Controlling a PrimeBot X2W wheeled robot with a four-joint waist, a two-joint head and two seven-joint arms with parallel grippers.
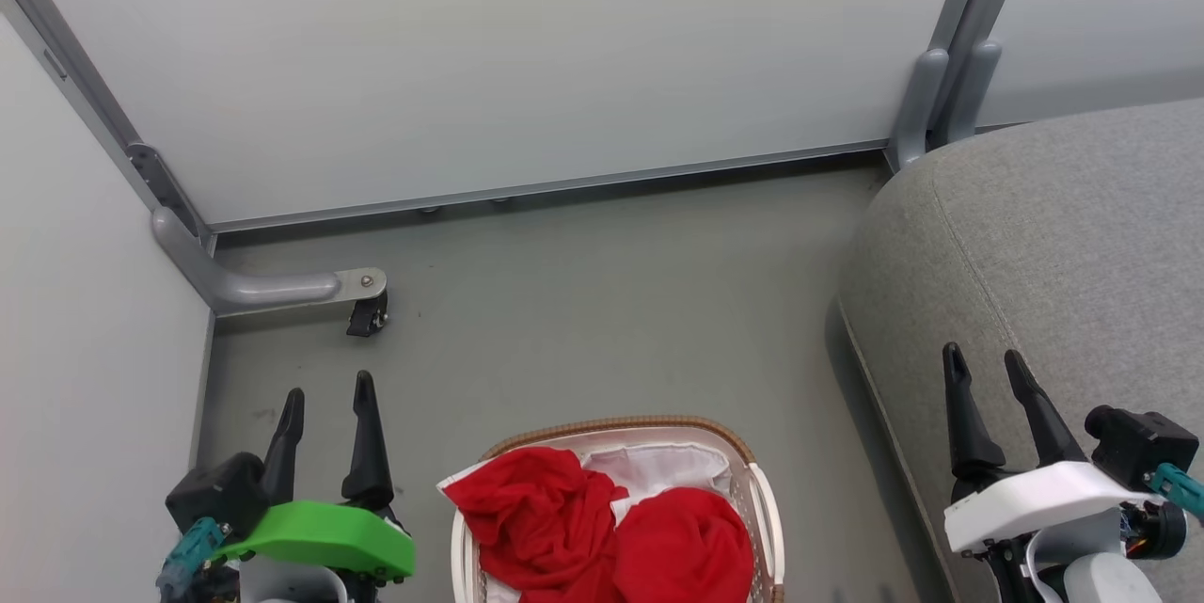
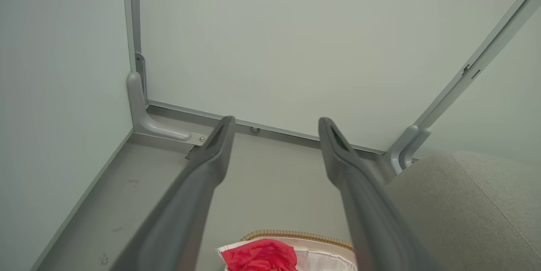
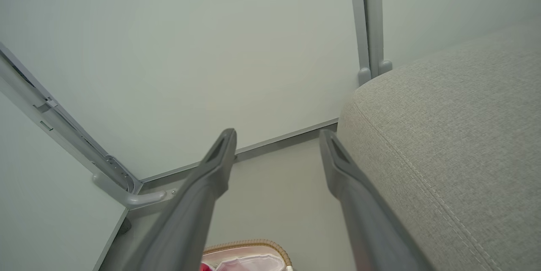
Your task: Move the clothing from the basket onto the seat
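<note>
At the bottom centre of the head view, a small oval cream-white plastic basket (image 1: 764, 504) with a brown woven rim stands on the grey floor (image 1: 583, 302). Its rounded end points toward the top of the frame and its lower part is cut by the bottom edge, so the run of its long axis cannot be told. Inside it, on a white fabric liner (image 1: 658, 467), lies the soft bright red clothing (image 1: 541, 518), two crumpled heaps side by side across the basket. The left heap is deeply folded and reaches the left rim, while the right heap is rounder and smoother. Filling the right of the frame, the large grey woven-fabric seat (image 1: 1053, 236) turns its rounded edge leftward toward the basket, and its stitched seam runs diagonally from upper left to lower right. At lower left, the green-cased left gripper (image 1: 329, 387) points its two dark fingers up the frame, spread apart and holding nothing. At lower right, over the seat's edge, the white-cased right gripper (image 1: 985, 354) does likewise, parted and empty.
</note>
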